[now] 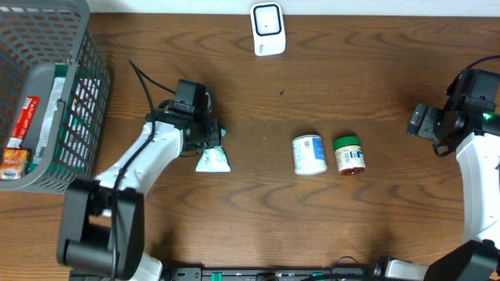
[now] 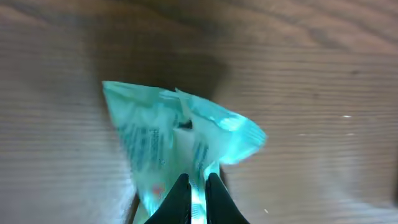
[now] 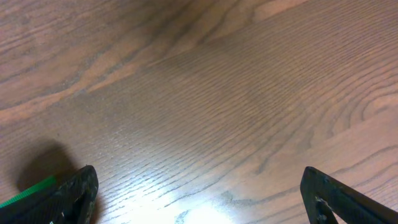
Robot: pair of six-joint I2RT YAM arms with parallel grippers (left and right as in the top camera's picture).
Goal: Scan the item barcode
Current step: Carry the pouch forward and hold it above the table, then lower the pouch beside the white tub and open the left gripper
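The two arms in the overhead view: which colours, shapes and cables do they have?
The left arm and the right arm alike: white rounded links, black joints. A black cable loops beside the left wrist; a green light glows on the right. The fingers are black.

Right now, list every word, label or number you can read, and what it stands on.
No text can be read.
teal packet: dark print, blurred.
white tub: blue label, too small.
green-lidded jar: red label, too small.
red packet in the basket: print too small.
scanner: no text shows.
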